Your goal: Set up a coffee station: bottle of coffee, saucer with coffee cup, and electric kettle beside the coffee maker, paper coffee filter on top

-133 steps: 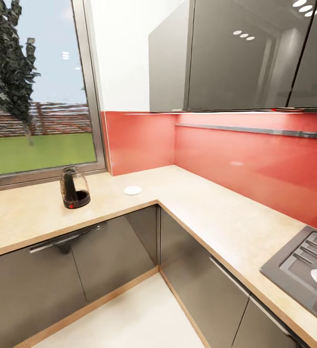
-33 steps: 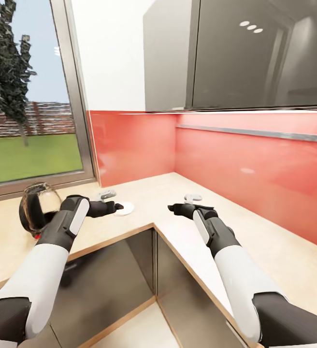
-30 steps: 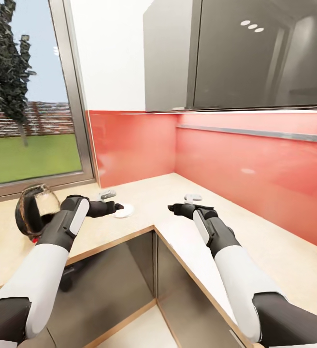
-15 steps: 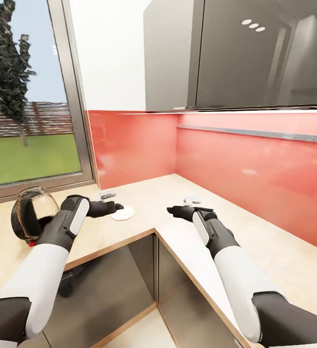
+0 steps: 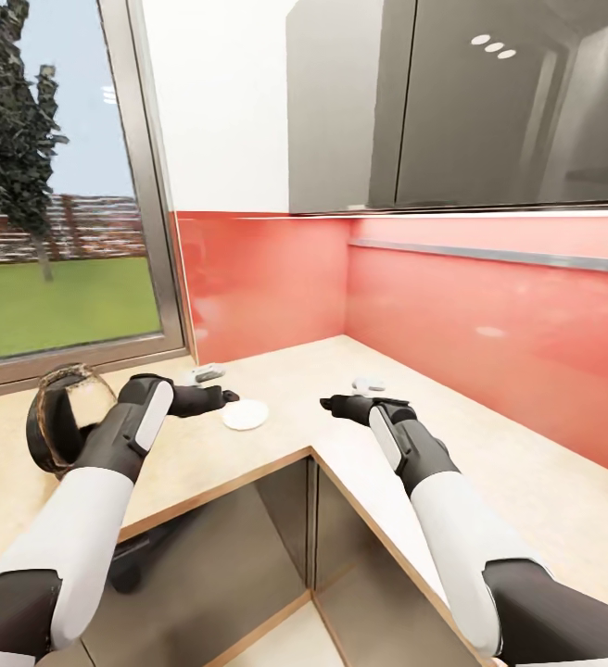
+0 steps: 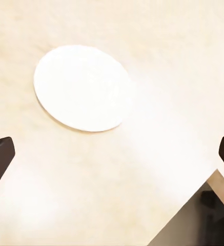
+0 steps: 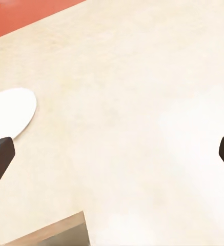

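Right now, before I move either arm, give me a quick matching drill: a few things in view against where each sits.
Things:
1. small round white saucer
2. rounded clear-glass electric kettle
3. right gripper
4. glossy dark grey wall cabinets

Places:
A. by the window, behind the left forearm
B. above the red backsplash
C. on the tan countertop, just ahead of the left gripper
D. over the countertop's inner corner

Pairs: 1-C, 2-A, 3-D, 4-B

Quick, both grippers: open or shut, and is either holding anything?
Left gripper: open, empty, above the countertop near the saucer.
Right gripper: open, empty, over bare countertop.
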`<state>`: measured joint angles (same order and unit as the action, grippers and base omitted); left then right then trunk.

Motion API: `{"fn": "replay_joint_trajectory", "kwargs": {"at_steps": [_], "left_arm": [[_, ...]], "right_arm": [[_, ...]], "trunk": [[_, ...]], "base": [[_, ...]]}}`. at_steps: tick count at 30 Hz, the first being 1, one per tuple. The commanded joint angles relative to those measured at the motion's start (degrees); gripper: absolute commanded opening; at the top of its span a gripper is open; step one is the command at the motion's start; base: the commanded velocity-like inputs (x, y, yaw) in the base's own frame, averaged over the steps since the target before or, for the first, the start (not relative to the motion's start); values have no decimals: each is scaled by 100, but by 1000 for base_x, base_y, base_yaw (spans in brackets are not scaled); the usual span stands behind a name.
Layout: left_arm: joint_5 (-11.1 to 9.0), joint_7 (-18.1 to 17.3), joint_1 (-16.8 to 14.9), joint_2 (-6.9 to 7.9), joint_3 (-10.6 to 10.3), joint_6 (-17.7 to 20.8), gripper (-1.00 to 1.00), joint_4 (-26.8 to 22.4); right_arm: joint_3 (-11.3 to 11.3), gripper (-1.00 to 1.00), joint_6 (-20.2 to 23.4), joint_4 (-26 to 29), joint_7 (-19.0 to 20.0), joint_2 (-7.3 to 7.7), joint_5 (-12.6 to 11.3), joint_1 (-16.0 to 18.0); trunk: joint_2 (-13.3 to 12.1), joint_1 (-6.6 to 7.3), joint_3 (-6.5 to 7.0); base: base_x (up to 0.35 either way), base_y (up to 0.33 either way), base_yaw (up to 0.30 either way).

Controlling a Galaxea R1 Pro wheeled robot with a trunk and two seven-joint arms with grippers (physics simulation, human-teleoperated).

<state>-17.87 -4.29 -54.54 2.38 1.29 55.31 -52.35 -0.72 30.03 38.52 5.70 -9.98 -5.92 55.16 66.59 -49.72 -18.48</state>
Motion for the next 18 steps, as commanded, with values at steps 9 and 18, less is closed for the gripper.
{"fn": "replay_joint_trajectory", "kwargs": {"at_steps": [9,18], "left_arm": [[30,-46,4,-9,12,23,100,-3],[38,-62,5,-6,12,20,100,5]], "right_arm": [[-11,100,29,15,-11,-2,-50,4],[-8,100,29,-63,-4,-2,-50,4]], "trunk": [[5,-1,-7],[5,-1,-7]], "base": [[99,44,0],[75,55,0]]}}
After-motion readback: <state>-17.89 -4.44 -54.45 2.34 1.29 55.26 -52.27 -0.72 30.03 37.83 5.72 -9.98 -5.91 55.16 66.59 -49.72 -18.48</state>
